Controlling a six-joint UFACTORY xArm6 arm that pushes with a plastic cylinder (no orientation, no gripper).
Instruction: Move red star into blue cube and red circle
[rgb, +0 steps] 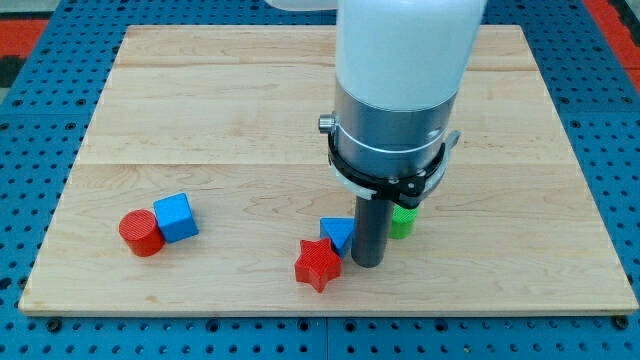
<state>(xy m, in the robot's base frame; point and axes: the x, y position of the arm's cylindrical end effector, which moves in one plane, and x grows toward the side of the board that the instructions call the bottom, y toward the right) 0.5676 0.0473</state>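
My tip (367, 263) is resting on the desk (250, 110) just to the view's right of the red star (318, 264), with a blue triangular block (338, 233) sitting between them toward the view's top and touching the star's upper edge. There are no jaws on this rig, only the dark rod, so nothing is being held. A green block (403, 221) is peeking out behind the rod, mostly hidden. The blue cube (176, 217) and red circle (141, 233) are lying touching each other, well apart from the star toward the view's left. The risk, as I judge it, is that a leftward push is catching the blue triangular block as well, dragging it along or wedging it against the star and turning the star off course. An off-centre contact on a star point is likely spinning it rather than sliding it, sending it toward the desk's bottom edge, which is lying near.
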